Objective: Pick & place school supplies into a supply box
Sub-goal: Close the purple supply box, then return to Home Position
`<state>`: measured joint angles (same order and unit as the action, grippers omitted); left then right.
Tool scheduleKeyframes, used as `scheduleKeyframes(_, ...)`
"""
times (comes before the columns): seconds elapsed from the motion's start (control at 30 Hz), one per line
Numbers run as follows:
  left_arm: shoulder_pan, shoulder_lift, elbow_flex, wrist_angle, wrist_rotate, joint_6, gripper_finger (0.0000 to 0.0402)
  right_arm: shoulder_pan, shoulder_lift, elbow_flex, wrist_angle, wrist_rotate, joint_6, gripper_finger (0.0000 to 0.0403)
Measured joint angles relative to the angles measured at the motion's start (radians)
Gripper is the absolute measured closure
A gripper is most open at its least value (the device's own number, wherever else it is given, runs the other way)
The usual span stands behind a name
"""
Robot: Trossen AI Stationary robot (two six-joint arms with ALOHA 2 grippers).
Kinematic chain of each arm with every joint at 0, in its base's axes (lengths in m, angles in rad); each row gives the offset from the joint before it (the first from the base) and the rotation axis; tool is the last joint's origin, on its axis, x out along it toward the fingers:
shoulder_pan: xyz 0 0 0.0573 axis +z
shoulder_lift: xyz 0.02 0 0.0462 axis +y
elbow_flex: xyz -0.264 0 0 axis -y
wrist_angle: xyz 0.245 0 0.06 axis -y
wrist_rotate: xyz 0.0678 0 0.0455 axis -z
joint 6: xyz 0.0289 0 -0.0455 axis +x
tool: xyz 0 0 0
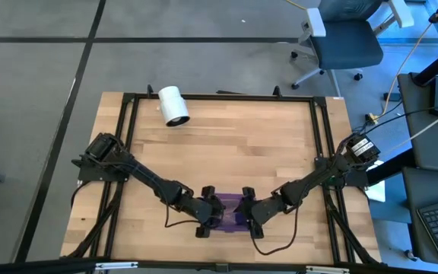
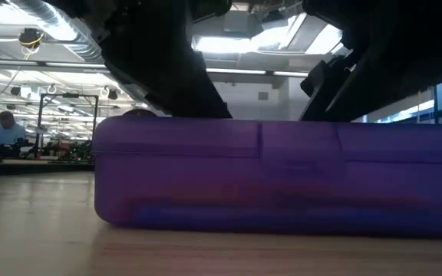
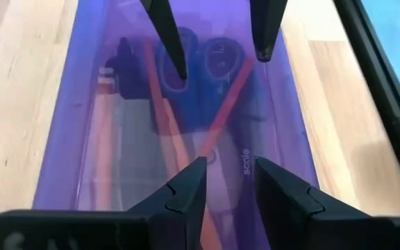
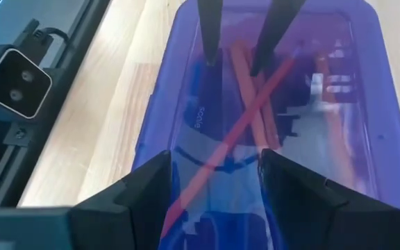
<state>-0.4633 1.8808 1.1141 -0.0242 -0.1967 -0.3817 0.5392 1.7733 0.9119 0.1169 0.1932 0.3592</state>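
The purple supply box (image 1: 229, 215) lies shut near the table's front edge, flat on its underside (image 2: 282, 222). Through its see-through lid (image 3: 110, 139) I see school supplies: crossed orange pencils (image 3: 217, 125), blue-handled scissors (image 3: 203, 62) and dark pens. My left gripper (image 3: 229, 184) stands open over the box's left end, slanting down. My right gripper (image 4: 215, 173) stands open over the right end, also slanting down, facing the left one. Each wrist view shows the other arm's two fingertips over the far part of the lid. My left gripper hangs with its fingertips (image 3: 186, 187) just over the lid; whether they touch it I cannot tell. My right gripper likewise has its fingertips (image 4: 151, 173) right at the lid (image 4: 367, 104); whether they touch does not show.
A white cylinder roll (image 1: 174, 105) lies at the table's far left. Black frame rails (image 1: 322, 144) run along the table's sides. An office chair (image 1: 344, 42) stands beyond the far edge. A person (image 2: 6, 129) sits far off in the room.
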Motion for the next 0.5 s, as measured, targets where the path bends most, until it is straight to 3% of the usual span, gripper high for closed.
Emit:
scheduleKeyframes(0.23, 0.008, 0.017, 0.004, -0.009, 0.03, 0.0, 0.029, 0.0, -0.012, 0.0, -0.019, -0.004, -0.001, 0.0178)
scheduleKeyframes(0.4, -0.001, -0.13, -0.006, -0.08, 0.028, 0.069, 0.029, 0.005, -0.169, 0.03, -0.046, -0.002, -0.09, 0.0178)
scheduleKeyframes(0.5, -0.019, -0.241, 0.0, -0.084, -0.054, 0.119, 0.029, 0.009, -0.285, 0.032, -0.125, 0.005, -0.167, 0.0178)
